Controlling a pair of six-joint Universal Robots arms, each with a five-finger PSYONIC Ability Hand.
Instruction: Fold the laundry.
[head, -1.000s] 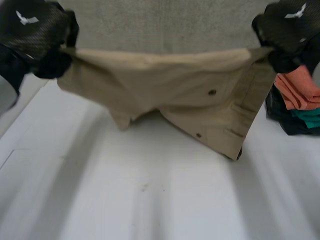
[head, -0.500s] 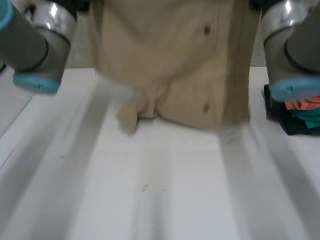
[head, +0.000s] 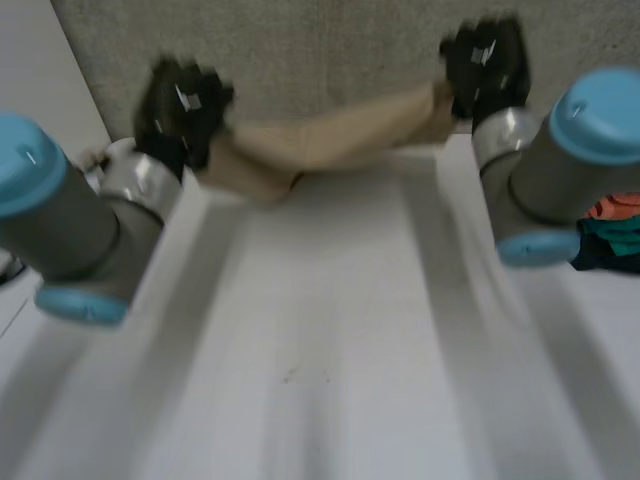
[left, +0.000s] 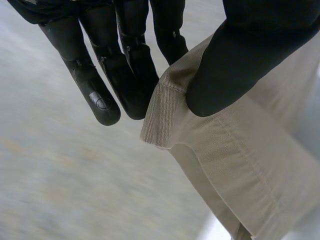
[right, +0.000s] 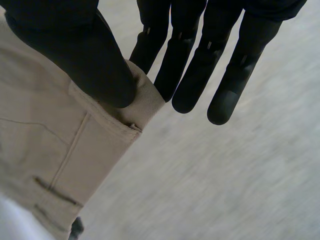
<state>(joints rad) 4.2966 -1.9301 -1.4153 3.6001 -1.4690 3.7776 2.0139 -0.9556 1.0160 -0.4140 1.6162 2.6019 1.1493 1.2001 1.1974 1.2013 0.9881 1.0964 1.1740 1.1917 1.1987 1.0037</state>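
Holding a beige twill garment (head: 330, 140) stretched between both hands over the far end of the white bench (head: 330, 340), its lower fold sagging at the left and possibly brushing the surface. Pinching one corner with the left hand (head: 180, 105), thumb clamping the hemmed edge against straight fingers. Pinching the opposite corner with the right hand (head: 485, 65) likewise, thumb pressing on the stitched band. Working beside a pile of folded orange, teal and dark clothes (head: 612, 228) lying by the right arm.
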